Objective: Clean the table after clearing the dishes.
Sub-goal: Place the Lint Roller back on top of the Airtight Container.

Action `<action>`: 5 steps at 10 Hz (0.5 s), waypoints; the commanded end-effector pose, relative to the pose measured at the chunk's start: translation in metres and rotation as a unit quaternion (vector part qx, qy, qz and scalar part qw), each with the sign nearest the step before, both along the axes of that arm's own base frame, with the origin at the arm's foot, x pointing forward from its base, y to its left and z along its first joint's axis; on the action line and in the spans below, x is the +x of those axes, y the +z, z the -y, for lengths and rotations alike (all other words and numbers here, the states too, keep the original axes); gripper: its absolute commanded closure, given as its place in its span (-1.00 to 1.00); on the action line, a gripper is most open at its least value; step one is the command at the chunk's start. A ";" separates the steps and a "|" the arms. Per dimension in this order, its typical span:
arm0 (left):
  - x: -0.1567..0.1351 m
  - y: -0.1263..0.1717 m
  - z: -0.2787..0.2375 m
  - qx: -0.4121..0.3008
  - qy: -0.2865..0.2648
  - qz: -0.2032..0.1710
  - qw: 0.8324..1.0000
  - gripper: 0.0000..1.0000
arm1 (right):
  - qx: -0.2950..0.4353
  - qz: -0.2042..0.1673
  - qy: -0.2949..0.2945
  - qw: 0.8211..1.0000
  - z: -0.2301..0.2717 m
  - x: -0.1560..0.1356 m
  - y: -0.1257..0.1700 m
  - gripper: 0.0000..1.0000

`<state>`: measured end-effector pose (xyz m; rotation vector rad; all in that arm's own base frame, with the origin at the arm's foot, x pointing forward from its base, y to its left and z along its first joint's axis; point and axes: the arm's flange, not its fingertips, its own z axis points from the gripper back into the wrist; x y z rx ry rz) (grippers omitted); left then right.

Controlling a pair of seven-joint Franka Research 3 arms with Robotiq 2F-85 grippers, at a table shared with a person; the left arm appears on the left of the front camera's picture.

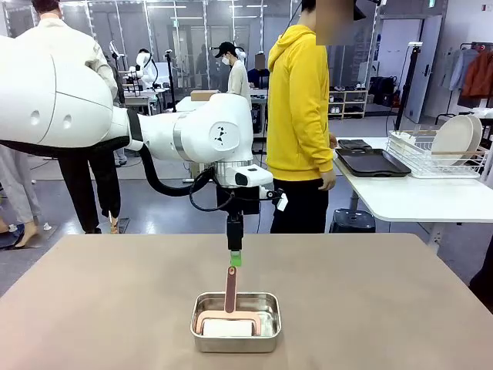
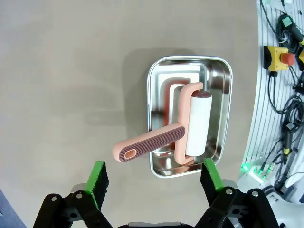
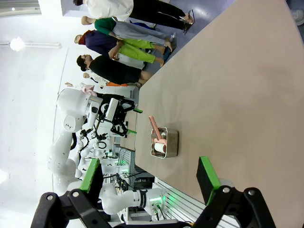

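Table: the table (image 1: 370,293) is bare of dishes; on the white side table (image 1: 416,196) sit a dark tray (image 1: 371,163) and a rack with plates (image 1: 451,139) — clearing looks done; wiping not begun.
Tool: pink lint roller (image 2: 190,126) rests in the steel pan (image 2: 223,71), handle up.
Left gripper (image 2: 154,178): jaws apart, above the handle; nothing held.
Right gripper (image 3: 149,178): jaws apart, empty, well away.
Views: left wrist view shows the roller's white roll; front view shows the person in yellow (image 1: 300,116).

Steel pan (image 1: 236,321): small, rectangular, shiny. Lint roller (image 2: 183,132): pink frame, white roll lying in the pan, ribbed handle rising over the rim. White side table (image 1: 416,196): carries a wire rack (image 1: 435,158) with pale plates and a dark tray (image 1: 373,163). Person in yellow hoodie (image 1: 299,108): standing beside it
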<state>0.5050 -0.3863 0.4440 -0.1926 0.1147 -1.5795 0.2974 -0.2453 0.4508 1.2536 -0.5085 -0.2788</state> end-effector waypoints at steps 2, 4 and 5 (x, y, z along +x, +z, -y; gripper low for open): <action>0.000 0.000 0.000 0.000 0.000 0.000 1.000 -0.97 | 0.006 0.007 -0.002 1.000 -0.002 -0.001 0.002 -1.00; 0.003 0.034 -0.043 -0.083 0.063 -0.019 0.994 -0.97 | 0.006 0.007 -0.002 1.000 -0.002 -0.001 0.002 -1.00; 0.002 0.043 -0.071 -0.142 0.086 -0.032 0.986 -0.97 | 0.006 0.007 -0.002 1.000 -0.002 -0.001 0.002 -1.00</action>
